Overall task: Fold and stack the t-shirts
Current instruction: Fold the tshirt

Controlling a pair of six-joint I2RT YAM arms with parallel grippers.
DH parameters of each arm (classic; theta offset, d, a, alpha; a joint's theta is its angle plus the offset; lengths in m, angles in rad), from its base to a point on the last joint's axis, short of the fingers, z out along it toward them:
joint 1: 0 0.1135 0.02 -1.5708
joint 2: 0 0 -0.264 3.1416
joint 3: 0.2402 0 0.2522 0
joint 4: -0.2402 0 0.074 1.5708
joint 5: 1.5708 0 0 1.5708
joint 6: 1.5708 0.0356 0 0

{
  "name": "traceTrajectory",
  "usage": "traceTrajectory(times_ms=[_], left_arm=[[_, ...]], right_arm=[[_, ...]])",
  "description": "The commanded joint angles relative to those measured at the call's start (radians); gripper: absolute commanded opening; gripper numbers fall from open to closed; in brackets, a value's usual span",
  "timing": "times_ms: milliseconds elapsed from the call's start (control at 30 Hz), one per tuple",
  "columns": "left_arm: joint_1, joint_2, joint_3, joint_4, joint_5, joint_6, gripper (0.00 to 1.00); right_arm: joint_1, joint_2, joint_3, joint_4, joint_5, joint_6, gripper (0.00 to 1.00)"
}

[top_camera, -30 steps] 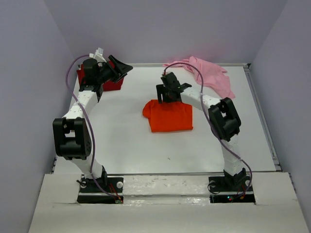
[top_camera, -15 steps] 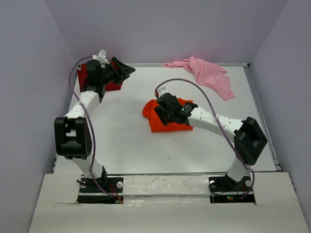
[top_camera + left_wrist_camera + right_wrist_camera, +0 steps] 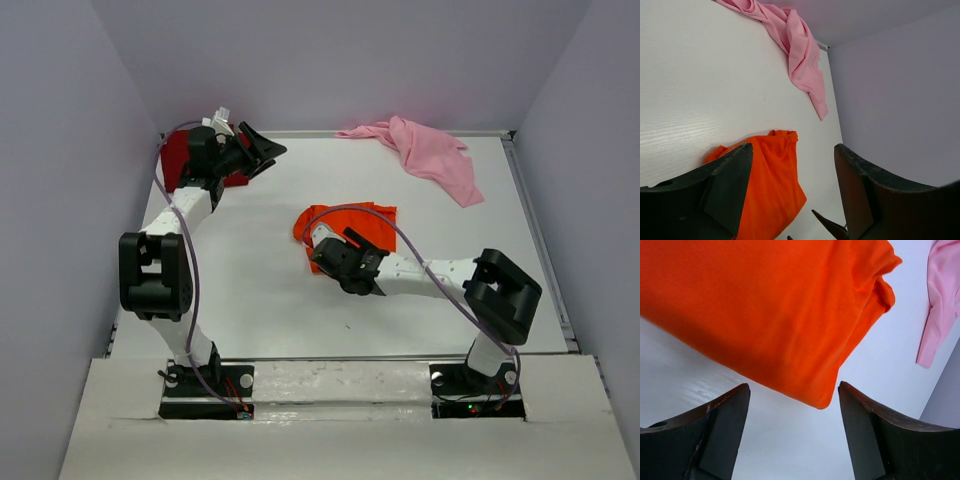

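Note:
The bright orange t-shirt [image 3: 365,220] [image 3: 765,305] [image 3: 772,185] lies folded in the middle of the table. My right gripper [image 3: 325,250] [image 3: 794,387] hovers open over the shirt's near edge, one corner of the cloth showing between its fingers, nothing gripped. The light pink t-shirt [image 3: 430,152] [image 3: 795,50] [image 3: 942,300] is crumpled at the back right. The dark red t-shirt [image 3: 173,160] sits at the back left, mostly hidden behind my left arm. My left gripper [image 3: 262,155] [image 3: 793,147] is raised beside it, open and empty, facing the orange shirt.
The white table [image 3: 250,300] is boxed in by grey walls on the left, back and right. A raised rail [image 3: 540,240] runs along the right edge. My right arm stretches low across the table's near right part.
My right arm has swung from behind the orange t-shirt, over it, down to its near edge. The left gripper has drifted slightly to the right.

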Motion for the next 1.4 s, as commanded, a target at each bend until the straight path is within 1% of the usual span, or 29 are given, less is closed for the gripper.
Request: traceTrajectory(times_ms=[0,67,100,200,367,467,533,567,600,667,700,733,767,867,900,967,1000,1033,1067,1100,1133,1167,1300,1367], left_arm=[[0.002,0.007,-0.013,0.056,0.051,-0.024,0.75],[0.0,0.016,-0.013,0.058,0.056,-0.026,0.75],[0.0,0.016,-0.015,0.061,0.059,-0.027,0.75],[0.002,0.02,-0.016,0.064,0.056,-0.027,0.75],[0.003,0.04,-0.013,0.064,0.062,-0.026,0.75],[0.003,0.042,-0.015,0.064,0.067,-0.026,0.75],[0.003,0.039,-0.012,0.064,0.068,-0.027,0.75],[0.003,0.037,-0.012,0.064,0.067,-0.027,0.75],[0.003,0.033,-0.015,0.064,0.067,-0.027,0.75],[0.002,0.028,-0.016,0.064,0.061,-0.027,0.75],[-0.006,0.025,-0.022,0.063,0.058,-0.026,0.75],[-0.012,0.017,-0.021,0.055,0.038,-0.018,0.75],[-0.023,0.014,-0.018,0.038,0.021,-0.006,0.75],[-0.089,0.007,0.005,-0.095,-0.063,0.095,0.75],[-0.104,0.001,-0.036,-0.105,-0.106,0.102,0.75],[-0.133,-0.047,-0.128,-0.025,-0.12,0.038,0.75],[-0.144,-0.084,-0.215,0.062,-0.116,0.01,0.75],[-0.149,-0.099,-0.249,0.081,-0.117,-0.004,0.75],[-0.153,-0.113,-0.28,0.092,-0.148,-0.013,0.75],[-0.164,-0.15,-0.345,0.107,-0.189,-0.007,0.76],[-0.164,-0.165,-0.381,0.118,-0.189,-0.007,0.76],[-0.179,-0.18,-0.409,0.125,-0.224,0.0,0.76],[-0.187,-0.245,-0.542,0.154,-0.258,-0.013,0.78],[-0.188,-0.268,-0.576,0.162,-0.271,-0.018,0.78]], right_arm=[[0.044,0.024,-0.017,0.177,-0.002,-0.088,0.79],[0.064,0.044,-0.017,0.209,-0.017,-0.085,0.82],[0.064,0.067,-0.013,0.218,-0.054,-0.079,0.88],[0.075,0.127,0.004,0.229,-0.067,-0.062,0.89],[0.075,0.22,0.035,0.243,-0.085,-0.077,0.89],[0.075,0.271,0.055,0.258,-0.076,-0.096,0.86],[0.075,0.29,0.068,0.261,-0.062,-0.1,0.75],[0.075,0.302,0.072,0.26,-0.057,-0.101,0.52],[0.075,0.303,0.075,0.26,-0.057,-0.101,0.4],[0.075,0.299,0.079,0.258,-0.063,-0.093,0.22],[0.075,0.294,0.082,0.258,-0.063,-0.09,0.07],[0.064,0.288,0.084,0.257,-0.062,-0.085,0.01],[0.055,0.28,0.084,0.254,-0.065,-0.084,0.0],[0.045,0.238,0.076,0.249,-0.074,-0.073,0.0],[0.035,0.224,0.067,0.248,-0.079,-0.073,0.0],[0.013,0.176,0.058,0.246,-0.097,-0.068,0.0],[0.013,0.147,0.055,0.248,-0.115,-0.067,0.0],[0.001,0.133,0.055,0.246,-0.122,-0.064,0.0],[0.001,0.124,0.056,0.248,-0.128,-0.064,0.0],[-0.011,0.107,0.059,0.248,-0.129,-0.068,0.0],[-0.011,0.107,0.059,0.248,-0.131,-0.068,0.0],[-0.02,0.095,0.062,0.248,-0.132,-0.073,0.0],[-0.021,0.086,0.078,0.245,-0.139,-0.071,0.0],[-0.021,0.09,0.088,0.245,-0.143,-0.07,0.0]])
